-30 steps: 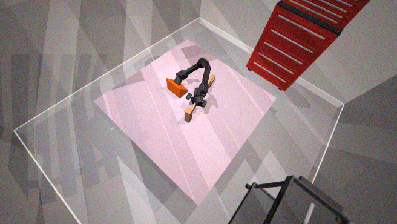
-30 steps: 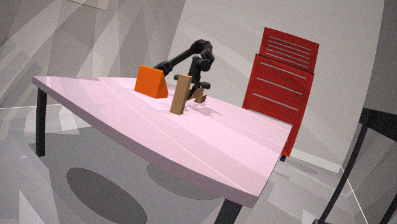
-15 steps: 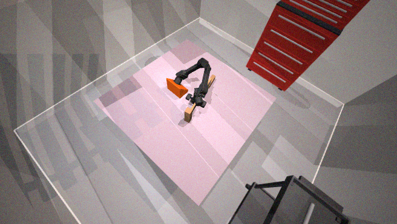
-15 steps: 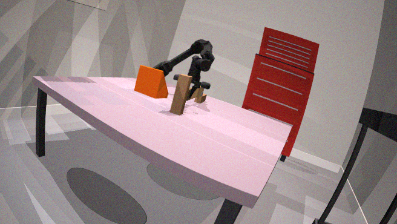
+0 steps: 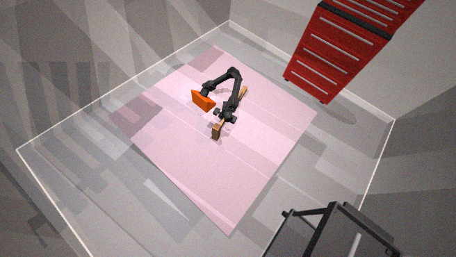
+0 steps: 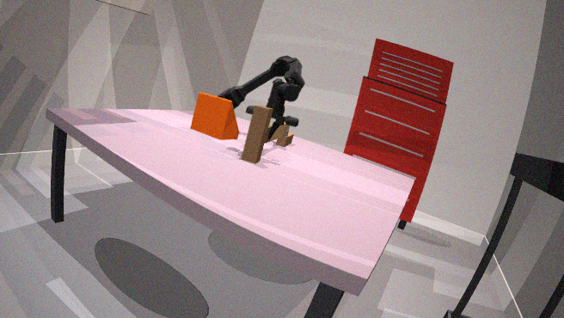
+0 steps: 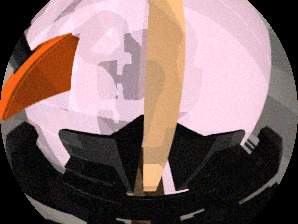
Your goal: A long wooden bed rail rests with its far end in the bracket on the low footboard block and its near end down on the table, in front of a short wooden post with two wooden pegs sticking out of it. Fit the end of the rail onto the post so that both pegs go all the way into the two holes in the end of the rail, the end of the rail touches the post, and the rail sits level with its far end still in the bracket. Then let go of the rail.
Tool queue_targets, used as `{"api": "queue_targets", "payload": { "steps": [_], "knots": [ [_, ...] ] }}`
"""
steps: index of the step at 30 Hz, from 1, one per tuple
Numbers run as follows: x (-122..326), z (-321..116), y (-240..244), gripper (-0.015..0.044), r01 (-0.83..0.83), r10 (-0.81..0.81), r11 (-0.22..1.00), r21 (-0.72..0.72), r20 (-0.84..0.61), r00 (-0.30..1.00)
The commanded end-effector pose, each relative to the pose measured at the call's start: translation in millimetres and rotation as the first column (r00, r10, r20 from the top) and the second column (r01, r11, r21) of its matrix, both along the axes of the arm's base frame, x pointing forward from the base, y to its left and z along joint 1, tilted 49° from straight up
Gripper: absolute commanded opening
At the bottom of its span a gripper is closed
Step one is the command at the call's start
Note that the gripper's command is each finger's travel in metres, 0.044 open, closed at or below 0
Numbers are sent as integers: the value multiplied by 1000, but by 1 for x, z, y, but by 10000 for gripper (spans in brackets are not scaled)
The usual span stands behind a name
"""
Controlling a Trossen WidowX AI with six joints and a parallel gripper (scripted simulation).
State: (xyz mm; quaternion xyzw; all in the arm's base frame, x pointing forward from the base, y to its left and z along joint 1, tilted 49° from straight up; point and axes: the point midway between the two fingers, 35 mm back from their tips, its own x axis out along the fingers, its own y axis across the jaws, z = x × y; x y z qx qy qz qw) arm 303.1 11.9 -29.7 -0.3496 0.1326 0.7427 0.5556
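Observation:
The long light-wood rail (image 5: 222, 121) (image 7: 165, 65) runs from the post back under the arm. My gripper (image 5: 225, 119) (image 7: 152, 119) is open around the rail close to its near end. The short brown post (image 5: 215, 133) (image 6: 257, 135) (image 7: 138, 189) stands upright at that end. In the wrist view the rail's end overlaps the post; I cannot tell whether they touch. The pegs and holes are hidden. The low footboard block (image 6: 283, 141) is at the rail's far end, partly hidden; how the rail sits in its bracket is not clear.
An orange wedge-shaped block (image 5: 203, 101) (image 6: 213, 116) (image 7: 47, 70) stands on the pink table (image 5: 222, 180) (image 6: 301, 206) beside the arm's base, to the left of the rail. A red drawer cabinet (image 5: 334, 55) (image 6: 397, 125) stands on the floor beyond the table.

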Motion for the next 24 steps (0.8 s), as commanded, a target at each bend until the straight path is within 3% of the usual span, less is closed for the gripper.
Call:
{"api": "queue_targets", "payload": {
  "steps": [1, 24],
  "knots": [
    [3, 0, -4, 0, 6, -6, 1000, -3, 9, 1000],
    [5, -4, -8, 0, 6, -6, 1000, -3, 9, 1000]
  ]
}}
